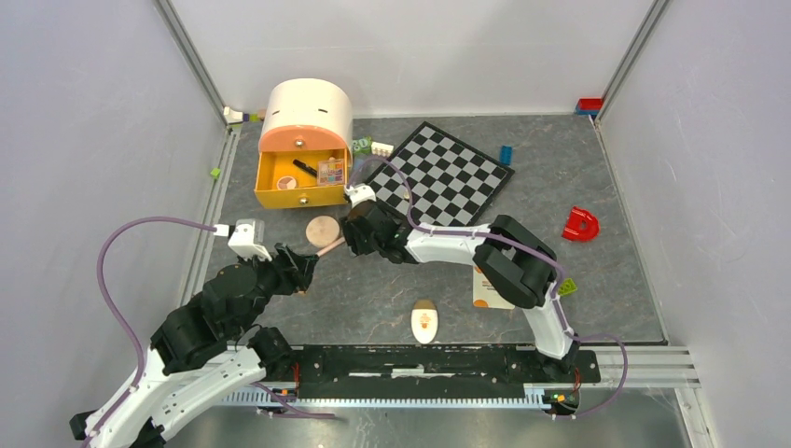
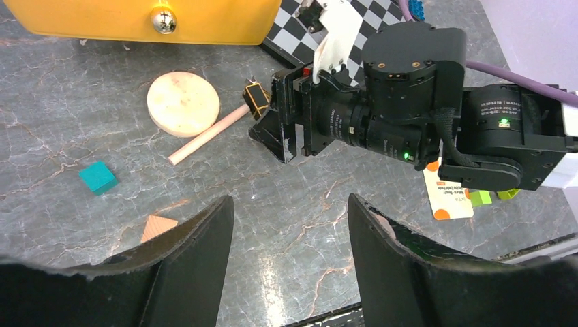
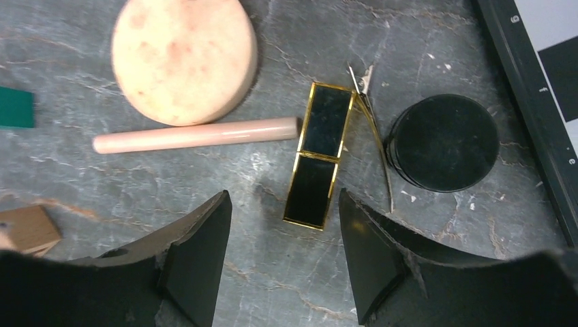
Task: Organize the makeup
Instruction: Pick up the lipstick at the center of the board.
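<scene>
Makeup case (image 3: 319,155), black with gold edges: where does it sit, Ana?

On the grey table (image 3: 443,41), Ben, directly under the right gripper (image 3: 283,197). Its near end shows between the two fingers, which stand apart with nothing in them.

And its long axis?

It runs away from the fingers, a little tilted, so the jaws straddle its narrow width. A straight descent looks right to me, though I cannot tell how high the gripper hangs.

What crowds it?

A pink stick (image 3: 198,135) touches its left side at the middle seam. It is probably a brush handle, but no bristles show. Just past that lies the round peach compact (image 3: 184,58). On the right a thin metal piece (image 3: 375,146), hard to identify, lies between the case and a black jar (image 3: 443,142).

The other arm?

The left gripper (image 2: 290,201) hangs back towards the near left, fingers parted and empty. The right is plainly nearer.

Anything hidden?

The white-orange sachet (image 1: 485,291) is half covered by the right arm. The cream oval (image 1: 424,322) lies in the open near the bases. The orange drawer box (image 1: 298,198) stands open beyond the makeup case, its contents too small to name.
</scene>
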